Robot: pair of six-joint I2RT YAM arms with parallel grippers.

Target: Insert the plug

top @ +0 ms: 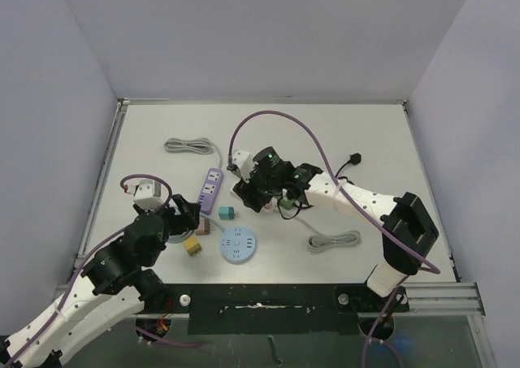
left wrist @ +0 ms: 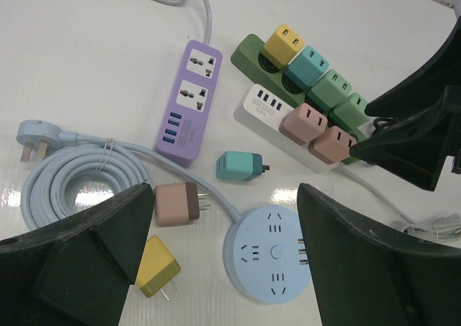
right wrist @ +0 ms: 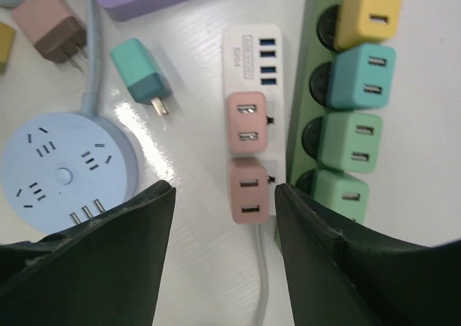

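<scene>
- Top view: the right gripper (top: pixel 258 196) hangs over the strips clustered at mid-table (top: pixel 366 140). The left gripper (top: pixel 192 218) is raised at the near left, beside the round blue socket hub (top: pixel 238 244). Each arm seems to work its own side, so they need not cross.
- Left wrist view: the left jaws stand wide apart and hold nothing. Under them lie three loose plugs, a teal adapter (left wrist: pixel 241 165), a brown-and-pink adapter (left wrist: pixel 176 204) and a yellow adapter (left wrist: pixel 158 266), all on their sides with prongs showing. The wide spread probably suits picking one of them.
- Right wrist view: the right jaws are apart, one on either side of the lower pink adapter (right wrist: pixel 248 189). Bare table shows between it and the left finger, so it is not clamped; I cannot tell whether the right finger touches it. The plug looks pushed home in the white power strip (right wrist: pixel 252 60), below its twin. The green power strip (right wrist: pixel 301 124) alongside is fully occupied.
</scene>
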